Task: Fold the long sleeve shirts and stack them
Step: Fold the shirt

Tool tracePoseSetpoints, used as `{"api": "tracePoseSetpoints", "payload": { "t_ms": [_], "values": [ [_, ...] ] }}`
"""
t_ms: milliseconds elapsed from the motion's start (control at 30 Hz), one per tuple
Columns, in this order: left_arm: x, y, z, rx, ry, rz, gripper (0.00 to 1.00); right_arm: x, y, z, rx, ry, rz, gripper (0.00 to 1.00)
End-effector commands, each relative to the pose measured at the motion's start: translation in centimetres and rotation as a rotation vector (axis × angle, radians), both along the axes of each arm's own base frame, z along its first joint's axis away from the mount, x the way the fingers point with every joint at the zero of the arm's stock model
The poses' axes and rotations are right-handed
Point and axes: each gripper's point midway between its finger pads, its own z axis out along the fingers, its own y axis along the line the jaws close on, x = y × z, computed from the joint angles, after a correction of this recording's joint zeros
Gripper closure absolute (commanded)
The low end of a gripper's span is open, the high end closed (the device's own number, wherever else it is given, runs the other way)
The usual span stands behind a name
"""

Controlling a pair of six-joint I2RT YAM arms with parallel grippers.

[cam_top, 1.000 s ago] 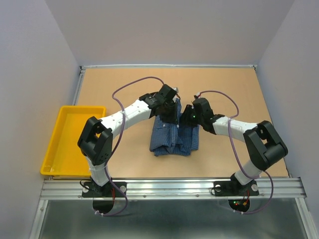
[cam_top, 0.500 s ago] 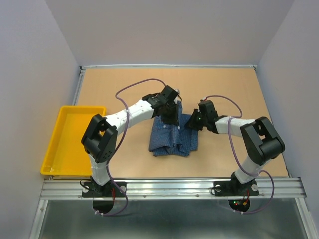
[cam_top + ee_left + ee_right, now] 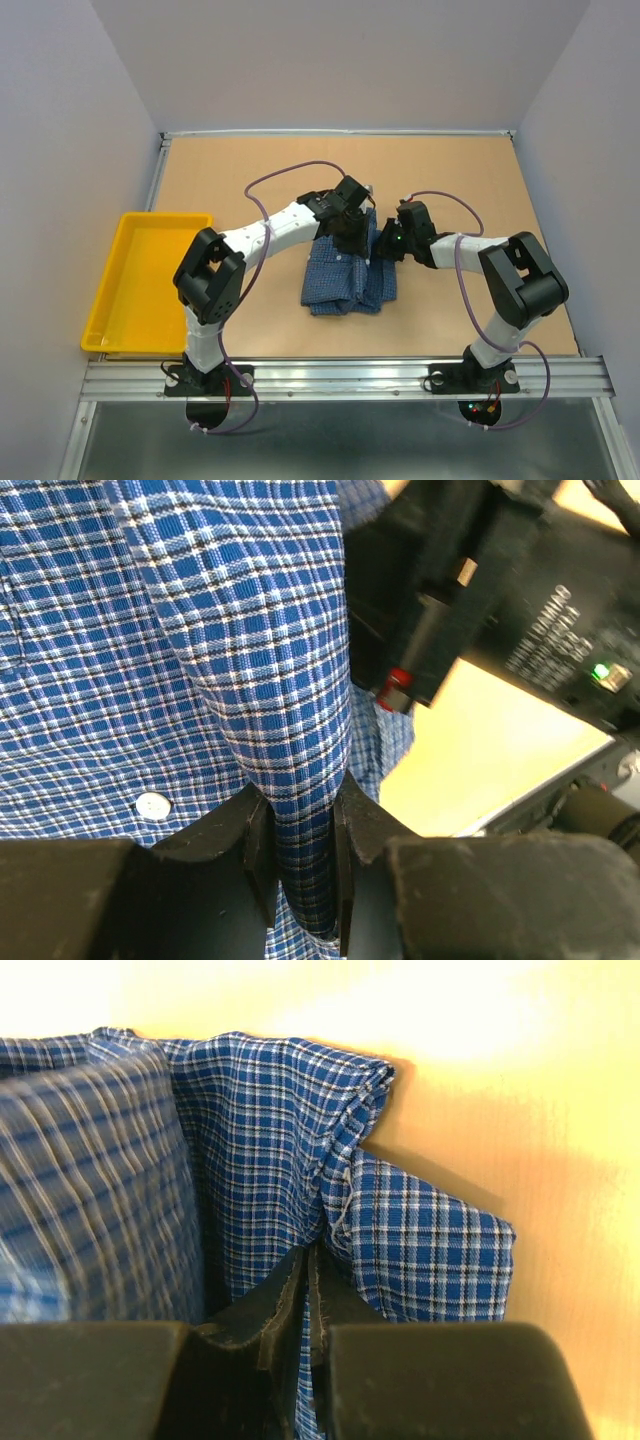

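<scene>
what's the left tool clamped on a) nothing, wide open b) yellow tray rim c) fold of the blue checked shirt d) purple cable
c: the left wrist view shows the left tool pinching a raised fold of the blue checked shirt.

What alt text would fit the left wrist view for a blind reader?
The left gripper pinches a raised fold of the blue checked shirt. A white button shows at lower left; the right arm, black, fills the upper right above the tan table.
</scene>
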Motion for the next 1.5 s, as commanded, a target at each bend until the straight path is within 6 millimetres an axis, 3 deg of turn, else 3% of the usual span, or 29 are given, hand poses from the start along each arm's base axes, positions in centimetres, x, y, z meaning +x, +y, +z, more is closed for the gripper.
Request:
{"api": "tracePoseSetpoints", "payload": {
  "t_ms": [0,67,100,233,400,467,533,633,667,767,800,933,1067,1133,1267,1333,1367,1433,1467],
  "values": [
    [-0.7,-2.0,4.4,-0.127,-0.048,-0.056,0.66,0.0,-0.2,-0.6,-0.019,0.002,0.005,0.89],
    [-0.8,-2.0,5.2,-0.156,-0.062,-0.052,0.54,0.0,-0.2,-0.5,-0.016,0.002,0.004,0.89],
    [-0.8,-1.9,5.5,-0.160,-0.069,-0.046,0.39,0.0,-0.3,-0.5,-0.018,0.001,0.001,0.89],
    [0.1,-1.3,7.0,-0.159,-0.108,0.006,0.22,0.2,-0.4,0.1,-0.022,-0.020,-0.004,0.86],
    [1.1,-0.7,9.0,-0.199,-0.148,0.060,0.21,0.6,-1.1,2.1,-0.050,-0.082,-0.018,0.83],
    [1.4,0.0,10.4,-0.227,-0.175,0.085,0.22,1.3,-1.9,3.7,-0.095,-0.124,-0.037,0.80],
    [1.6,0.8,11.4,-0.242,-0.194,0.105,0.23,1.3,-3.3,4.0,-0.161,-0.118,-0.063,0.77],
    [1.8,2.5,11.4,-0.241,-0.206,0.137,0.27,2.0,-5.4,6.3,-0.244,-0.165,-0.106,0.73],
    [1.7,3.0,10.5,-0.229,-0.201,0.144,0.28,2.1,-5.8,7.6,-0.259,-0.196,-0.106,0.73],
    [1.6,4.5,10.0,-0.226,-0.201,0.163,0.31,2.2,-6.4,10.3,-0.284,-0.231,-0.108,0.72],
    [1.6,5.2,8.8,-0.209,-0.189,0.175,0.32,1.9,-6.4,11.6,-0.278,-0.250,-0.096,0.72],
    [0.6,6.4,6.5,-0.191,-0.168,0.179,0.33,1.5,-3.4,16.1,-0.131,-0.311,0.004,0.72],
    [-0.5,6.9,3.7,-0.175,-0.138,0.151,0.34,0.7,0.7,18.3,0.021,-0.304,0.119,0.69],
    [-0.9,6.8,2.8,-0.176,-0.121,0.139,0.34,0.4,2.3,18.0,0.066,-0.304,0.154,0.68],
    [-1.7,6.4,1.6,-0.186,-0.088,0.114,0.35,0.2,3.4,13.8,0.130,-0.213,0.154,0.67],
    [-2.1,6.5,1.2,-0.186,-0.084,0.109,0.35,0.0,3.2,11.3,0.121,-0.170,0.129,0.67],
    [-2.1,6.7,1.4,-0.188,-0.093,0.113,0.35,-0.6,2.3,8.8,0.082,-0.129,0.102,0.68],
    [-2.5,7.2,1.0,-0.178,-0.090,0.115,0.35,-0.6,1.2,6.7,0.051,-0.113,0.071,0.68],
    [-2.8,7.5,1.0,-0.182,-0.096,0.118,0.35,-1.6,0.1,4.5,0.023,-0.073,0.059,0.69]
  ]
}}
